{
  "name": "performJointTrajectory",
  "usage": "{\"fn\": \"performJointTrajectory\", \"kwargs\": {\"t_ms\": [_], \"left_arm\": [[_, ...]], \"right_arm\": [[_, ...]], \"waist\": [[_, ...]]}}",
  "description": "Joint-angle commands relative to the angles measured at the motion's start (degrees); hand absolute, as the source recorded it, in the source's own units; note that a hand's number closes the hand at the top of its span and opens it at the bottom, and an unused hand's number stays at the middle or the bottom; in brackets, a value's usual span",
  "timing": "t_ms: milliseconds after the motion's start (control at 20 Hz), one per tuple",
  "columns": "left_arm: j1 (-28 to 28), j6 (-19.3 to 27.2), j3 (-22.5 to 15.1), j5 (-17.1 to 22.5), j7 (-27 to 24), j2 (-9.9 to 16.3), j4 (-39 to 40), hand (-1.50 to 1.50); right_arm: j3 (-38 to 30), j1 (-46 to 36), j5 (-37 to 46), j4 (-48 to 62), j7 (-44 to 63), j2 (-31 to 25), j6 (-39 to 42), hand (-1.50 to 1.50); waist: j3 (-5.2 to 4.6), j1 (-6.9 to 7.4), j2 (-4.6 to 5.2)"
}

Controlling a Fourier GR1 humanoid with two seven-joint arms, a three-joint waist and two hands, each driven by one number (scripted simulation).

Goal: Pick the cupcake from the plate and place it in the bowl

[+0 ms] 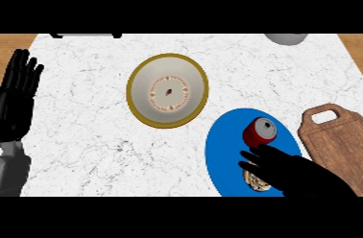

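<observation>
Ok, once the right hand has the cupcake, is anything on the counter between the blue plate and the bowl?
Nothing visible stands in that path. The bowl lies up and left of the blue plate, with only bare counter between them. The red can stands on the plate just beyond the right hand and the cupcake, to the side of that route.

White marble counter (85, 136), gold-rimmed bowl (168, 90) at centre, blue plate (225, 155) lower right — red can (260, 131) on it, right hand (297, 173) covering most of cupcake (255, 181), wooden cutting board (333, 136) just right, left hand (18, 95) resting open at left edge.
</observation>
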Motion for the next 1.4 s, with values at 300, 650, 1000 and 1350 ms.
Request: {"fn": "performJointTrajectory", "kwargs": {"t_ms": [300, 650, 1000, 1350], "left_arm": [[-1.76, -2.24, 2.08, -1.06, 1.16, 0.17, 1.25, 0.0], [-0.16, -1.39, 1.89, -2.31, 3.1, -1.44, -2.28, 0.0], [-0.54, -0.95, 2.14, -3.77, 1.65, -2.75, -1.16, 0.0], [-1.52, -2.79, 3.51, -2.58, 3.52, -1.64, -1.23, 0.0]], "right_arm": [[-1.72, -1.9, 8.02, 8.64, -6.25, 6.11, -0.51, -1.5], [-1.34, -2.87, 12.33, 13.01, -5.44, 11.3, 0.8, -1.5], [1.87, -0.22, 18.88, 13.81, -1.1, 16.07, -0.26, -1.5], [-2.01, -2.21, 19.68, 21.92, -14.16, 14.9, -10.57, 1.5]], "waist": [[0.0, -0.02, 0.02], [0.0, 0.1, -0.01], [-0.01, -0.07, -0.02], [0.01, 0.02, -0.01]]}}
